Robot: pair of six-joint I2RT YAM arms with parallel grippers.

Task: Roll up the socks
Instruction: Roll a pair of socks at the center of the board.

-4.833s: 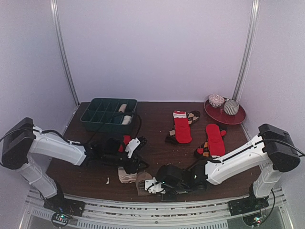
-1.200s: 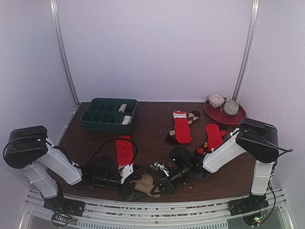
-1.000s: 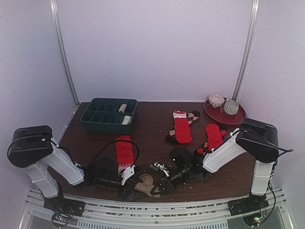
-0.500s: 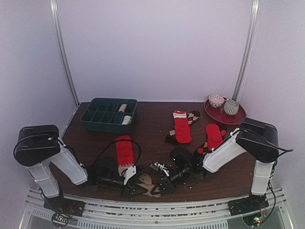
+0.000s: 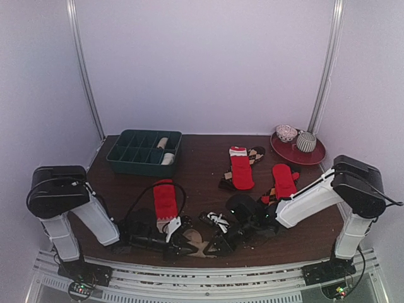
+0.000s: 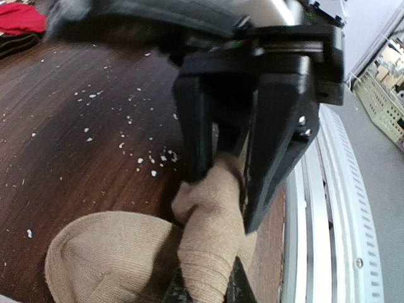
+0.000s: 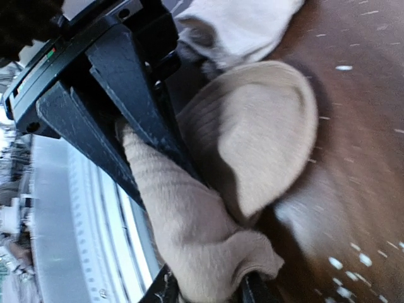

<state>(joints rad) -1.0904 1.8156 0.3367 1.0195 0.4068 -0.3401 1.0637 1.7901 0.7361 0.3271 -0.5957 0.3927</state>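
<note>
A tan sock pair (image 5: 196, 242) lies crumpled near the table's front edge, between my two grippers. My left gripper (image 5: 181, 244) is shut on one end of a tan sock (image 6: 205, 237), the fabric pinched between its fingertips at the bottom of the left wrist view. My right gripper (image 5: 218, 242) faces it, and its black fingers (image 6: 274, 145) flank the same sock's other end. In the right wrist view the tan sock (image 7: 189, 233) is bunched between that gripper's (image 7: 206, 287) fingertips. The rounded toe (image 7: 265, 126) lies loose on the wood.
One red sock (image 5: 165, 199) lies by the left arm. Two more red socks (image 5: 240, 169) (image 5: 284, 180) rest on brown diamond-patterned ones mid-right. A dark green tray (image 5: 134, 166) holding rolled socks stands back left, a red plate (image 5: 314, 158) with bowls back right. White crumbs dot the wood.
My left gripper has slid right to the tan sock and shut on it. The right arm has shifted a little, still holding the other end.
</note>
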